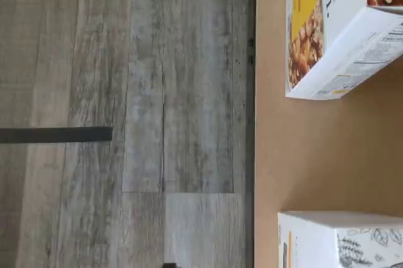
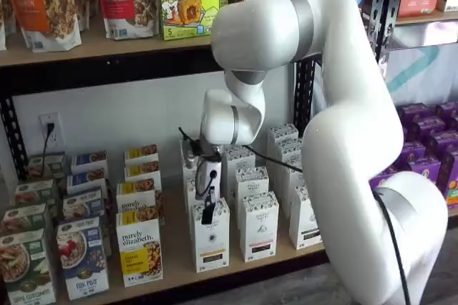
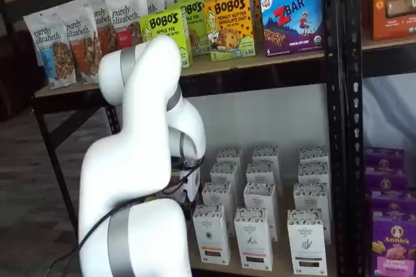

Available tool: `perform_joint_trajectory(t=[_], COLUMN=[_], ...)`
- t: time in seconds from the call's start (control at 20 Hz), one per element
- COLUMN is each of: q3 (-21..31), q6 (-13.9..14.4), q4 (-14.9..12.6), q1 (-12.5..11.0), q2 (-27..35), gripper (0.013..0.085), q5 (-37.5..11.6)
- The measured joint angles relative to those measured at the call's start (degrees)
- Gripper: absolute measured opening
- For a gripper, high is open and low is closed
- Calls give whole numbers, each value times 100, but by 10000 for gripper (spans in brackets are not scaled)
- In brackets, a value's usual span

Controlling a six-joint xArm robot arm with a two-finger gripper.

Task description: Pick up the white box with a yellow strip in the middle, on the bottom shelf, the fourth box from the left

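Observation:
The white box (image 2: 211,239) stands upright in the front row of the bottom shelf (image 2: 172,269), a tan board in a black rack. It has a grey speckled top and a yellowish strip low on its front. It also shows in a shelf view (image 3: 211,233), and its top corner shows in the wrist view (image 1: 340,240). My gripper (image 2: 208,213) hangs in front of the box's upper part, its black fingers pointing down. Only a dark finger shape shows, with no plain gap. Nothing is in it.
A Purely Elizabeth box with a yellow panel (image 2: 139,251) stands just left of the white box and also shows in the wrist view (image 1: 334,29). A same-shaped white carton with a pink strip (image 2: 258,226) stands to its right. Grey wood floor (image 1: 126,117) lies beyond the shelf edge.

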Motion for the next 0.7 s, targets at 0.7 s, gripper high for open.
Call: perform_joint_trajectory(t=[0.7], q3=[-1032], q6=[249], q4=[-458], q1=[-216], q2=[658], gripper=[850], q5=[536])
